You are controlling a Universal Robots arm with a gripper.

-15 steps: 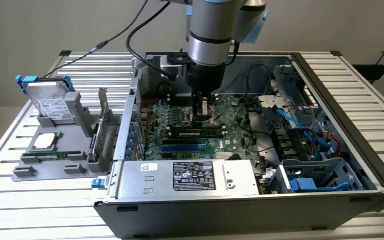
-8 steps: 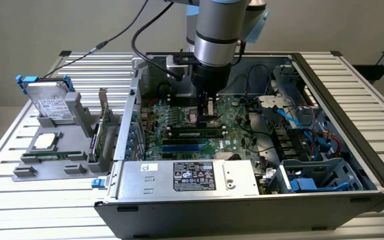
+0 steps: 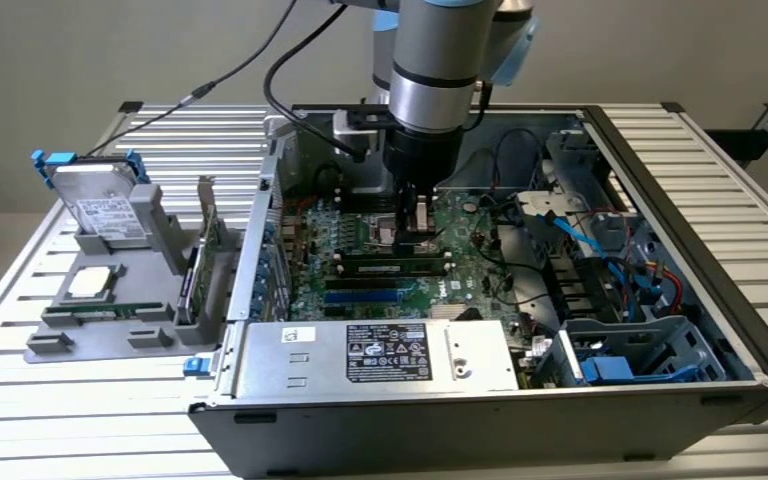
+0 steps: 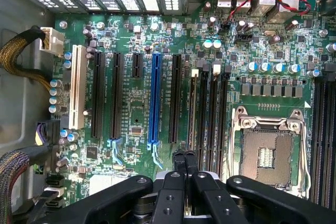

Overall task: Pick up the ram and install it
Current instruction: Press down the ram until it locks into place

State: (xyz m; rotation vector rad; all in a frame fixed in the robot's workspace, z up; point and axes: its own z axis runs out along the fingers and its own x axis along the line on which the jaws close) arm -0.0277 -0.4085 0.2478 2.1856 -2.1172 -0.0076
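Note:
The ram (image 3: 387, 268) is a narrow green stick with black chips, standing on edge in a black memory slot on the motherboard (image 3: 357, 235) inside the open computer case. In the wrist view the ram (image 4: 192, 109) appears edge-on as a thin strip in the slot next to the CPU socket (image 4: 268, 150). My gripper (image 3: 418, 236) hangs straight down over the board, just behind and above the ram's middle. Its black fingers (image 4: 178, 157) are pressed together and shut, with nothing seen between them. The gripper (image 4: 184, 156) tips sit beside the ram's middle.
A grey fixture (image 3: 97, 335) on the exterior view's left carries a hard drive (image 3: 97, 205), a CPU (image 3: 91, 283) and a green expansion card (image 3: 204, 250). The power supply (image 3: 384, 355) lines the case front. Cables (image 3: 598, 235) and drive cages crowd the right. A blue slot (image 4: 155, 98) lies nearby.

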